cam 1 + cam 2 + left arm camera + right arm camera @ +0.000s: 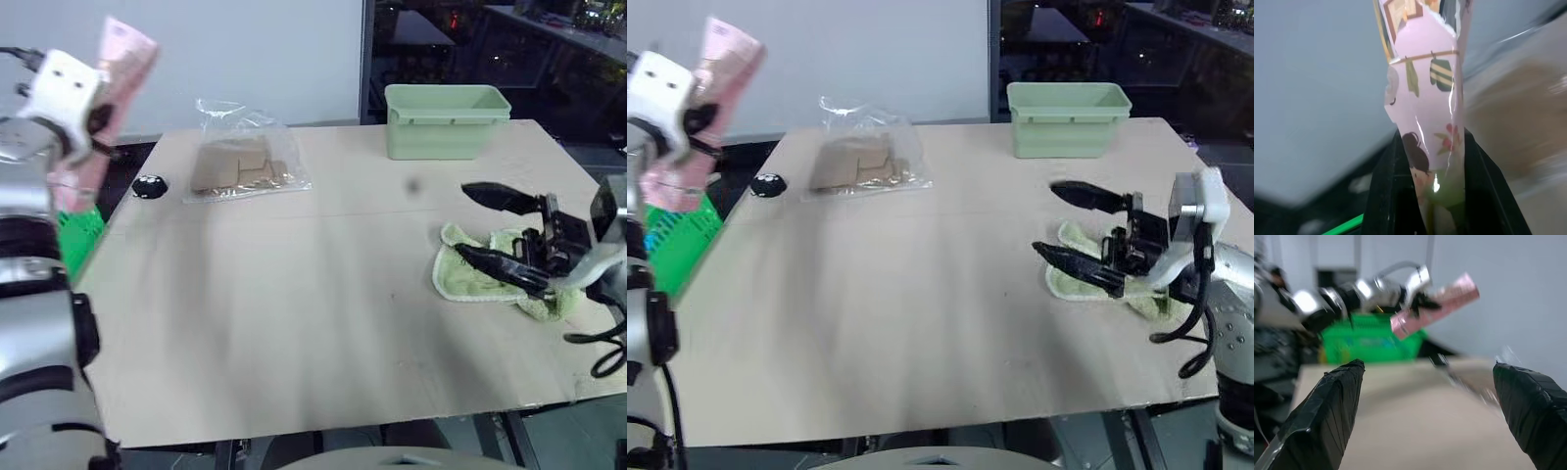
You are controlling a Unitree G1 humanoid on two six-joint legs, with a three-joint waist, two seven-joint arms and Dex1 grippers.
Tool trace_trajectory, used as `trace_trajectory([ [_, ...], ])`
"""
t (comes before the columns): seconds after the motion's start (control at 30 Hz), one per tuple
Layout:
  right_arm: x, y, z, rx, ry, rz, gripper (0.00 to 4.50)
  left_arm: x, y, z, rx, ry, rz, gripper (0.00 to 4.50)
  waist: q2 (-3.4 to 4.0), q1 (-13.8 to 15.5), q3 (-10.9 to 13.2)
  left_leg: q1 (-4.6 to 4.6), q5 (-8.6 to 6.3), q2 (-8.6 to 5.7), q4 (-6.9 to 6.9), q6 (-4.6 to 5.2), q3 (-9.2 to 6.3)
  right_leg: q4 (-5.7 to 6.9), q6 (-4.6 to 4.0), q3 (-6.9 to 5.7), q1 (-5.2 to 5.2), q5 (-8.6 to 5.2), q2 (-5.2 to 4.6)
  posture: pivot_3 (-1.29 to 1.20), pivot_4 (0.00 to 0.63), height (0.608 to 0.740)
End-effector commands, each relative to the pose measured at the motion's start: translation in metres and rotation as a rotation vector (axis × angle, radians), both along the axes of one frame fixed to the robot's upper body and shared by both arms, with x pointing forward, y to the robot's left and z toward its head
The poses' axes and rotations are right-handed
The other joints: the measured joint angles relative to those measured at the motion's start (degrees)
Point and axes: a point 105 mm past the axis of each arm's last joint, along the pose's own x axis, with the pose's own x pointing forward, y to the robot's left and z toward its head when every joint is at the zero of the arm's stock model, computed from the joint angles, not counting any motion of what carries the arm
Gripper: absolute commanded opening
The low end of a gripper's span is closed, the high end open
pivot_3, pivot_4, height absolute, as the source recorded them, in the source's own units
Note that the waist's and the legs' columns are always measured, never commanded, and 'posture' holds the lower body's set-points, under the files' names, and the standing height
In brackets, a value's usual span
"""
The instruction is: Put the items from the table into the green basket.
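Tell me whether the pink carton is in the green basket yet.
Not yet. The left gripper holds the pink carton in the air, above the green basket beside the table.

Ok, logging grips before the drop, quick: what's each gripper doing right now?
Left gripper: shut on the pink carton, held up beside the table.
Right gripper: open, empty, over the green cloth.

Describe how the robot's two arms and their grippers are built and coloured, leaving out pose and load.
The left arm is made of silver-grey rounded segments joined by black bands, ending in a white block at the wrist. The left gripper has two flat black fingers. The right arm is silver-grey with a white wrist housing and loose black cables looping below it. The right gripper has two long, tapered black fingers that look wrapped in black tape.
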Motion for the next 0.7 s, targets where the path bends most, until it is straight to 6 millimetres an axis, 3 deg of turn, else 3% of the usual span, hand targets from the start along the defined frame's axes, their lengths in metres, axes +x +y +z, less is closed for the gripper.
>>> trace_trajectory([
  [0.03, 0.0, 0.009, 0.007, 0.012, -0.02, 0.06, 4.5, -0.017, 0.022, 0.022, 0.016, -0.064, 0.092, 0.25, -0.01, 1.3, 0.0, 0.0, 0.0, -0.01, 0.01, 0.0, 0.0, 0.0, 0.0, -0.01, 0.0, 0.0, 0.0, -0.06, 0.0, 0.74],
  [0.3, 0.007, 0.019, 0.007, 0.006, -0.02, 0.12, 4.5, -0.066, 0.075, 0.015, 0.06, -0.029, 0.307, 0.25, -0.14, 5.6, 0.0, -0.01, 0.01, 0.0, 0.15, -0.01, -0.01, 0.08, -0.01, -0.06, 0.0, 0.01, 0.03, 0.0, 0.0, 0.74],
  [0.43, 0.01, 0.021, 0.005, -0.001, -0.021, 0.133, 4.5, -0.078, 0.093, -0.002, 0.093, 0.042, 0.371, 0.25, -0.28, 7.5, -0.1, -0.01, 0.01, 0.0, 0.16, -0.01, -0.02, 0.08, -0.02, -0.1, 0.0, 0.01, 0.05, 0.02, 0.0, 0.74],
  [0.5, 0.011, 0.021, 0.005, -0.007, -0.022, 0.135, 4.5, -0.081, 0.097, -0.008, 0.131, 0.072, 0.393, 1.26, -0.28, 8.3, -0.1, -0.01, 0.01, -0.02, 0.17, -0.01, 0.02, 0.08, -0.02, -0.09, 0.01, 0.01, 0.05, 0.02, 0.0, 0.74],
  [0.53, 0.011, 0.021, 0.005, -0.008, -0.022, 0.136, 4.5, -0.083, 0.099, -0.008, 0.147, 0.074, 0.404, 1.54, -0.27, 8.6, -0.1, 0.02, 0.01, -0.03, 0.17, -0.01, 0.05, 0.09, -0.02, -0.06, 0.01, 0.01, 0.05, 0.02, 0.0, 0.74],
  [0.7, 0.01, 0.02, 0.005, -0.013, -0.021, 0.134, 4.5, -0.085, 0.104, 0.0, 0.195, 0.023, 0.445, 3.93, -0.43, 9.4, -0.2, 0.02, 0.02, -0.04, 0.19, -0.03, 0.11, 0.09, -0.04, -0.13, 0.03, 0.01, 0.1, 0.01, 0.0, 0.74],
])
